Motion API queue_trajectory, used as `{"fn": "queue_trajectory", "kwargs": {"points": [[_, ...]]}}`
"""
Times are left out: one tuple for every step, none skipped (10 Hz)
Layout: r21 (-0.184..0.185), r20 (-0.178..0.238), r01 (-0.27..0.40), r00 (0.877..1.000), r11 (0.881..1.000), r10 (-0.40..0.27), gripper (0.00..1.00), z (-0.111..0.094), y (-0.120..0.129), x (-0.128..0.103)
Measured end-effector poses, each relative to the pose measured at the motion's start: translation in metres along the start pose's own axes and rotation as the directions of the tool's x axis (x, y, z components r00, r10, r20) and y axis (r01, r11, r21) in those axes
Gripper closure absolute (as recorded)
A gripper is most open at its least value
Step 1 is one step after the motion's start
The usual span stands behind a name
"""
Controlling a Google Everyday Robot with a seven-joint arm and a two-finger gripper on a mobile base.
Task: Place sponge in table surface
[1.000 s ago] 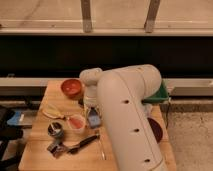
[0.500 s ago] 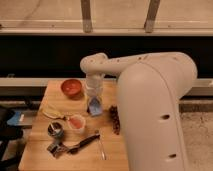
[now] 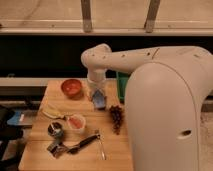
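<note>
Pinching the sponge (image 3: 100, 101) by its top, my gripper (image 3: 98, 95) hangs over the table (image 3: 80, 162), between the red bowl (image 3: 72, 88) and the grapes (image 3: 116, 117). I cannot tell whether the sponge touches wood. I judge this bare patch lets it land flat, nudging neither.

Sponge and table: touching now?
Cannot tell. The camera view shows the sponge at the gripper, over the table, but neither contact nor a gap underneath shows plainly.
</note>
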Motion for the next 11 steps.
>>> {"fn": "queue_trajectory", "kwargs": {"points": [[0.004, 0.003, -0.002, 1.000, 1.000, 0.002, 1.00, -0.001, 0.000, -0.001], [0.006, 0.005, -0.003, 1.000, 1.000, 0.003, 1.00, -0.002, -0.001, -0.003], [0.009, 0.000, -0.006, 1.000, 1.000, 0.006, 1.00, 0.000, -0.003, -0.003], [0.007, -0.008, -0.005, 1.000, 1.000, 0.005, 1.00, 0.003, -0.003, -0.002], [-0.002, -0.020, 0.002, 1.000, 1.000, -0.002, 1.00, 0.008, 0.000, 0.000], [-0.022, -0.027, 0.013, 1.000, 1.000, -0.014, 1.00, 0.013, 0.005, 0.004], [-0.047, -0.037, 0.027, 0.999, 0.999, -0.029, 1.00, 0.020, 0.012, 0.011], [-0.064, -0.051, 0.043, 0.998, 0.997, -0.046, 1.00, 0.029, 0.021, 0.014], [-0.088, -0.067, 0.063, 0.995, 0.994, -0.069, 1.00, 0.039, 0.033, 0.016], [-0.107, -0.083, 0.080, 0.993, 0.991, -0.089, 1.00, 0.049, 0.043, 0.016], [-0.127, -0.104, 0.098, 0.988, 0.987, -0.112, 1.00, 0.063, 0.056, 0.015]]}}
